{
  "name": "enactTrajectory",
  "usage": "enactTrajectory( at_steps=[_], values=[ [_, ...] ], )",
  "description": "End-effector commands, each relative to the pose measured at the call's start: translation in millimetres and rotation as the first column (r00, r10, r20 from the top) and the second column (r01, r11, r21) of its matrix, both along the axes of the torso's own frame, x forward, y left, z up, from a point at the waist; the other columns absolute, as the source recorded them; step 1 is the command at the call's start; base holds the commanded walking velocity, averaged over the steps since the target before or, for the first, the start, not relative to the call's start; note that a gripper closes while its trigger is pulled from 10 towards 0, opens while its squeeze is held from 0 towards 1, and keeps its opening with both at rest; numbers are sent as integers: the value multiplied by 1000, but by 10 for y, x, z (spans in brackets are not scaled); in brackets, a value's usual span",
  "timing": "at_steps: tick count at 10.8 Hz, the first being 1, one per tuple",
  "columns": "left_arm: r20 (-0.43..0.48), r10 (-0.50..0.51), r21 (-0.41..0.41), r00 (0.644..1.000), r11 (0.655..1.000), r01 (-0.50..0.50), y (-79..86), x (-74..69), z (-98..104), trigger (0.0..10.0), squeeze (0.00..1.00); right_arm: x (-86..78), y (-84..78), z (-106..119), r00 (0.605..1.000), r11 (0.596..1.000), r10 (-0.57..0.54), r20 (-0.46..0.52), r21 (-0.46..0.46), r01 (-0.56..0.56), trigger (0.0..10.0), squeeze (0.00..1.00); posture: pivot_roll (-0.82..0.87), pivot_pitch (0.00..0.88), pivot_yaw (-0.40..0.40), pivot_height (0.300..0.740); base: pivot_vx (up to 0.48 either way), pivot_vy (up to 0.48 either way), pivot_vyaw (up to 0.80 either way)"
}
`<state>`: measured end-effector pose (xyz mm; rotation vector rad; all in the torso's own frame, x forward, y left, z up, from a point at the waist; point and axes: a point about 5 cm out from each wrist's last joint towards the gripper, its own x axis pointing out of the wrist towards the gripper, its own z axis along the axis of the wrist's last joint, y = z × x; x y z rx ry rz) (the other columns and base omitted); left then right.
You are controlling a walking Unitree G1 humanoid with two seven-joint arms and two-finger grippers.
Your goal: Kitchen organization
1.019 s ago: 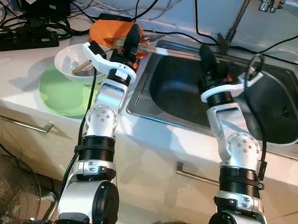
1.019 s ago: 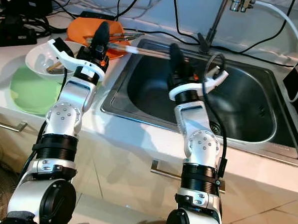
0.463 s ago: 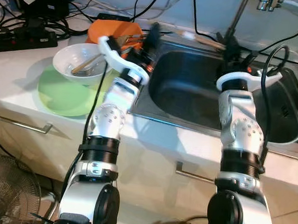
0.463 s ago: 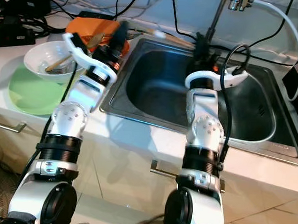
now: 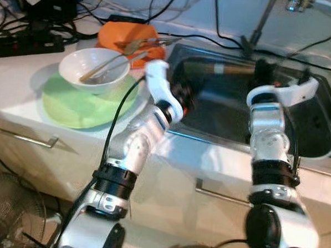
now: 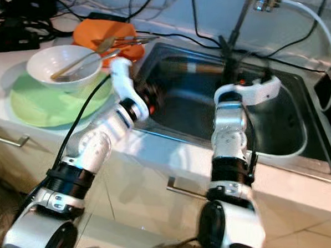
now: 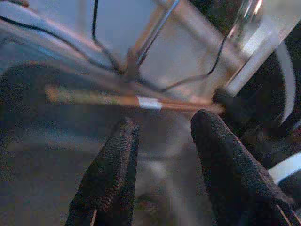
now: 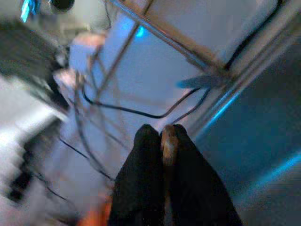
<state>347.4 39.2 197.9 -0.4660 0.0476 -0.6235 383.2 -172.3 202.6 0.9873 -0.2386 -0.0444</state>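
Right gripper (image 8: pixel 162 155) clamps one end of a brown stick (image 7: pixel 136 100), holding it level over the far part of the sink (image 5: pixel 314 137). Left gripper (image 7: pixel 162 141), fingers apart and empty, reaches in near it. Left of the sink, a white bowl (image 5: pixel 93 70) sits on a green plate (image 5: pixel 72 105).

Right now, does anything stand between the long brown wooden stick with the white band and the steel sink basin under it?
Nothing visible does. The long brown wooden stick with the white band is pinched in the right gripper and hangs across the steel sink basin, which looks bare beneath it. The open left gripper sits at the basin's left side, short of the stick.
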Motion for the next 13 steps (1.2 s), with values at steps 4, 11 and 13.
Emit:
enactTrajectory(
  at_steps=[4, 11, 13],
  values=[
    [77, 29, 366, 997, 929, -55, 90, -64, -117, 10000, 0, 27, 144, -210, 990, 836, -28, -137, -546, -52, 10000, 0, 73, 44, -49, 740, 0, 0, 0],
    [143, 69, 503, 987, 854, -132, 7, -172, -232, 10000, 0, -97, 142, -468, 981, 771, -12, -193, -627, -114, 10000, 1000, 59, 55, -104, 740, 0, 0, 0],
    [227, 87, 505, 970, 841, -194, -85, -149, -147, 10000, 0, -88, 61, -395, 987, 757, 1, -162, -645, -107, 10000, 0, 59, 35, -134, 740, 0, 0, 0]
  ],
)
